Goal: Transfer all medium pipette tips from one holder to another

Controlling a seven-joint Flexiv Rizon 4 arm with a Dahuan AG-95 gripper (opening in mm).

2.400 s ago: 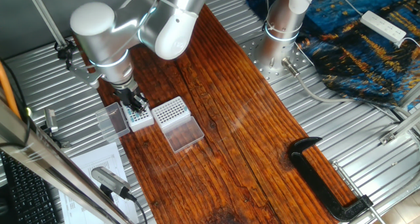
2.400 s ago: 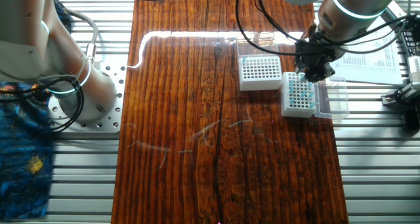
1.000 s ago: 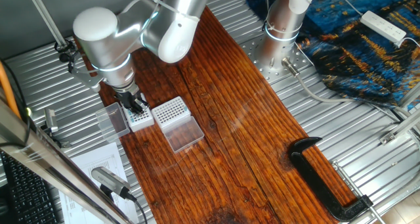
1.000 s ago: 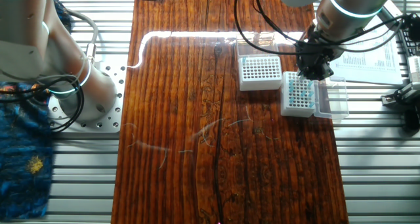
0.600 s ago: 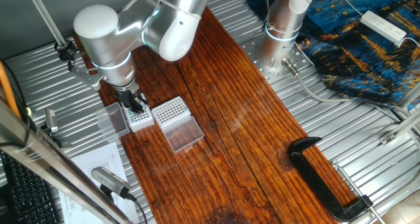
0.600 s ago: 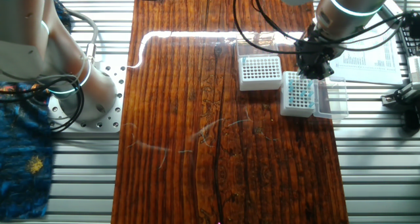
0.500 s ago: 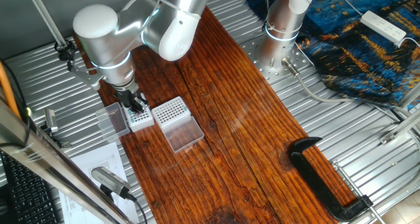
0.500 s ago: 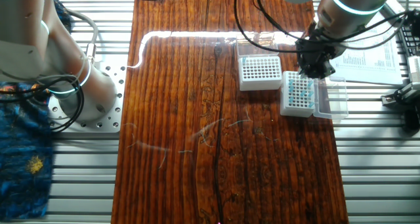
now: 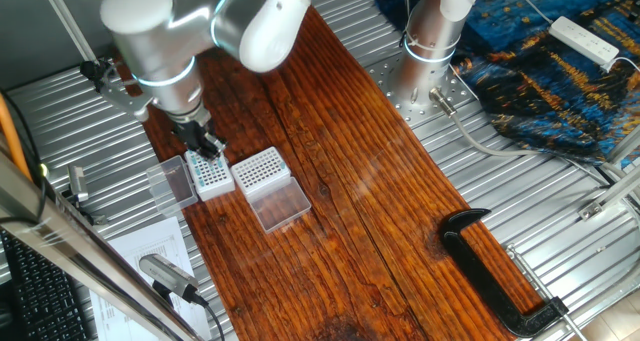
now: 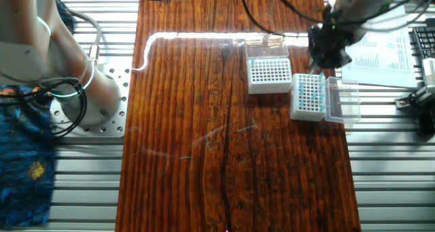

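Note:
The opaque white-sided holder (image 9: 212, 175) (image 10: 308, 99) stands at the table's edge with several teal medium pipette tips (image 10: 310, 90) in its grid. Its smoky lid (image 9: 171, 182) (image 10: 343, 100) lies open beside it. The clear-sided holder (image 9: 259, 168) (image 10: 270, 74) stands right next to it, and I see one teal tip in a corner of its white grid. Its flat lid (image 9: 280, 206) is folded open. My gripper (image 9: 204, 144) (image 10: 318, 67) hangs a little above the white holder's far end with its fingers drawn together. Whether a tip is pinched between them is too small to tell.
A black clamp (image 9: 500, 271) lies at the table's far corner. Printed papers (image 10: 380, 52) and a keyboard (image 10: 425, 48) sit on the metal bench beside the racks. A second arm's base (image 10: 81, 96) stands on the opposite side, with blue cloth (image 9: 560, 71) behind it.
The gripper has lifted up off the white holder's grid, where it had been pressed down. The arm's upper body has risen and swung slightly. The racks have not moved.

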